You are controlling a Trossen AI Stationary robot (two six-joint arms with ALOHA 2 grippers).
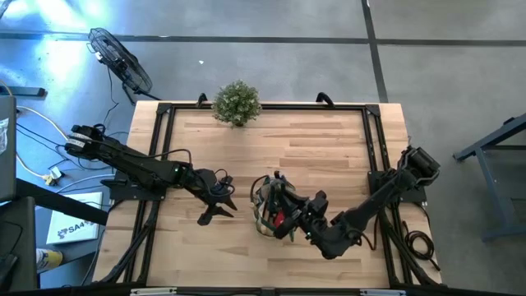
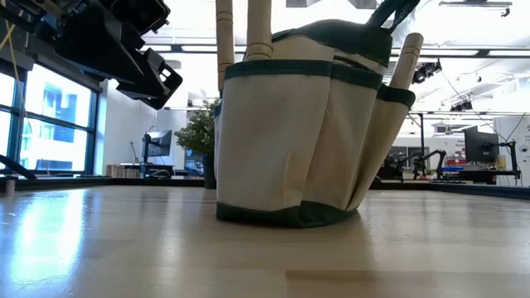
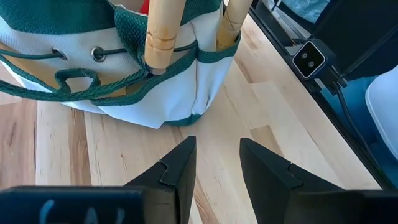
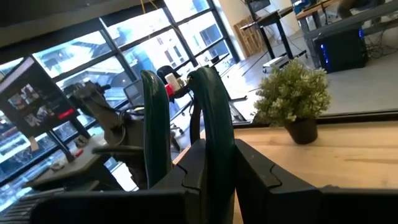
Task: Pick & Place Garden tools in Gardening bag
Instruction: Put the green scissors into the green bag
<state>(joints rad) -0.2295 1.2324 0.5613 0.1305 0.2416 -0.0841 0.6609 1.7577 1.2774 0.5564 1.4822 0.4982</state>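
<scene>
The gardening bag [image 1: 267,205], tan with dark green trim, stands near the table's front middle on its base [image 2: 281,217]. Wooden tool handles [image 2: 259,29] [image 3: 163,31] stick up out of its side pockets, and something red [image 1: 280,218] shows inside. My left gripper [image 1: 215,210] [image 3: 217,162] hovers open just left of the bag, tipped down. My right gripper [image 1: 289,215] [image 4: 217,162] is over the bag's right rim, pointing level, shut on a dark green handle [image 4: 211,112]. A second green bar [image 4: 154,124] rises beside it. Whether they are pruner handles or the bag's loop, I cannot tell. My right gripper pinches the lower part of one dark green bar [image 4: 210,146] between its two fingers, which lie level. The bar rises up and away from the fingertips. The fingers hide the place of contact, and what hangs below them is out of view.
A bushy potted plant [image 1: 237,103] stands at the table's far edge. Black frame rails [image 1: 374,148] run along the table's sides. The far half of the tabletop [image 1: 312,148] is bare wood. A fan [image 1: 123,62] stands on the floor beyond the far left corner.
</scene>
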